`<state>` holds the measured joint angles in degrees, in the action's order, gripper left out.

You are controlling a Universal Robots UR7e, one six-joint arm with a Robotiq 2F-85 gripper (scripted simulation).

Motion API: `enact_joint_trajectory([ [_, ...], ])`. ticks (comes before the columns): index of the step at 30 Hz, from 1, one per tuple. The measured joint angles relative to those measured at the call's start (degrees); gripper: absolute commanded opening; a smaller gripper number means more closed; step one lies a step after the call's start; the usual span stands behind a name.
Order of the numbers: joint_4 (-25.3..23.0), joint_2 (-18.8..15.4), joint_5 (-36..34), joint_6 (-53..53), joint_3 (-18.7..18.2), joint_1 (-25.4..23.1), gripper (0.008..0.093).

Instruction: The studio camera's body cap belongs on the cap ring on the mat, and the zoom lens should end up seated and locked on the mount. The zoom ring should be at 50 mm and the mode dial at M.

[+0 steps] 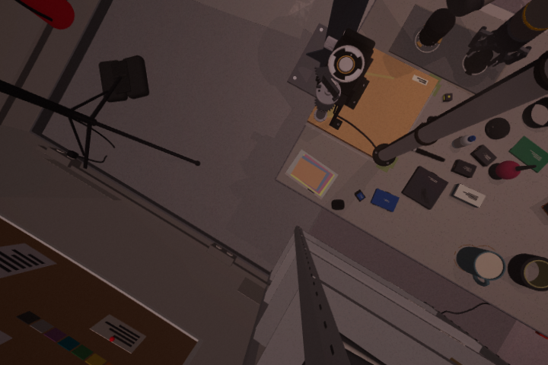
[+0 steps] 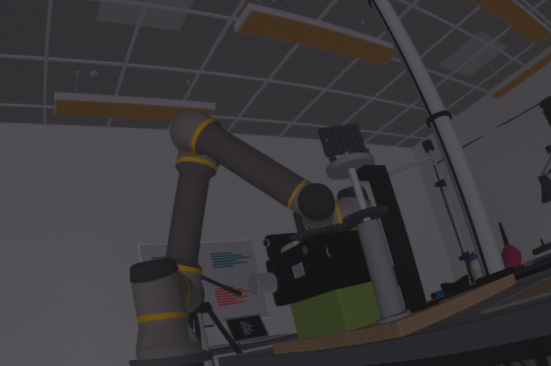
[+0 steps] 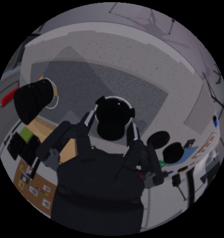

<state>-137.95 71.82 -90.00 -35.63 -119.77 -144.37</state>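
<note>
The black body cap [image 3: 111, 118] sits on the white cap ring on the grey mat, between the fingers of my gripper [image 3: 110, 124]. My gripper is open and holds nothing. In the side camera the gripper [image 1: 477, 60] hangs over the cap on the mat at the top right. The black zoom lens [image 3: 32, 101] stands on the same mat, to the left of the cap, and also shows as [image 1: 434, 28]. The studio camera [image 1: 346, 64] sits on the cork board with its round mount open and facing up. It rests on a green block [image 2: 334, 311].
A mug [image 1: 481, 264] and a tape roll [image 1: 533, 271] stand near the table's front right. Small cases, a black round cap [image 1: 497, 128], a lens hood [image 1: 542, 112] and a red blower [image 1: 507, 169] lie scattered right of the cork board. A slanted grey pole [image 1: 464, 116] crosses above the table.
</note>
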Motion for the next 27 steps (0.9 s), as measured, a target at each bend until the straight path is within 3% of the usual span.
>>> enact_joint_trajectory([
  [7, 0.64, 0.37, 0.00, 0.00, 0.13, 0.01, 0.0680],
  [17, 9.09, 6.13, 0.00, 0.00, 3.22, -0.01, 0.0680],
  [27, 9.45, 6.15, 0.00, 0.00, 3.25, 0.00, 0.0680],
])
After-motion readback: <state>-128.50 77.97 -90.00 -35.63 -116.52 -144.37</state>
